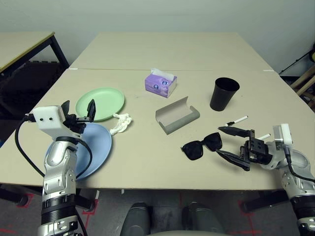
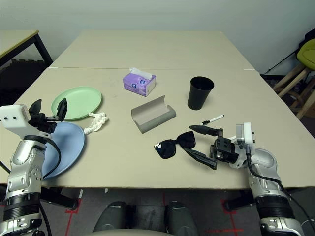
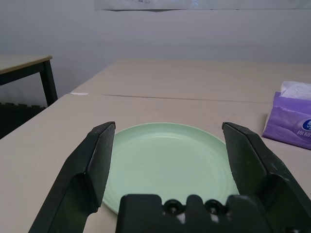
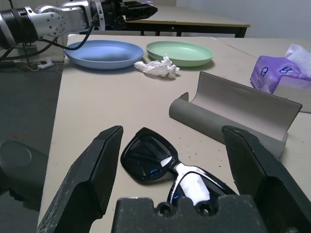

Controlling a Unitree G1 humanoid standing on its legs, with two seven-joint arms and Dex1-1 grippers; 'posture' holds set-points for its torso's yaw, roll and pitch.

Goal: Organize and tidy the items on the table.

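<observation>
**Both grippers spread wide over a pale table, nothing held**

While the left gripper [image 1: 78, 109] hovers at the table's left side with its jaws spread and empty, it points across the green plate [image 1: 102, 103] toward the far wall. At far left in the room stands a smaller wood-topped table [image 1: 22, 46] with black legs, apart from the main one. The table [image 1: 147, 162] is a pale beige rectangle with a seam [image 1: 123, 69] running across it, bare beyond that line. A plain light wall [image 1: 147, 14] closes the room behind it.

On the near left lies the blue plate [image 1: 101, 142], just beside the green plate and partly under the left arm. The crumpled tissue [image 1: 121, 123] sits touching or nearly touching the rims of both plates. Toward the middle, the purple tissue box [image 1: 160, 82] stands just this side of the seam. Nearer lies the grey glasses case [image 1: 177, 115], open, its hollow facing up. In front of it the black sunglasses [image 1: 202, 146] rest on the surface, lenses toward the near edge.

Right of the case stands the black cup [image 1: 224, 93], upright. A white-and-black pen [image 1: 236, 120] lies near it, and a second pen [image 1: 264, 136] shows partly behind the right arm. The right gripper [image 1: 231, 143] points leftward at the sunglasses, jaws spread on either side of them, gripping nothing. Wooden furniture legs [image 1: 305, 81] show at the far right.
</observation>
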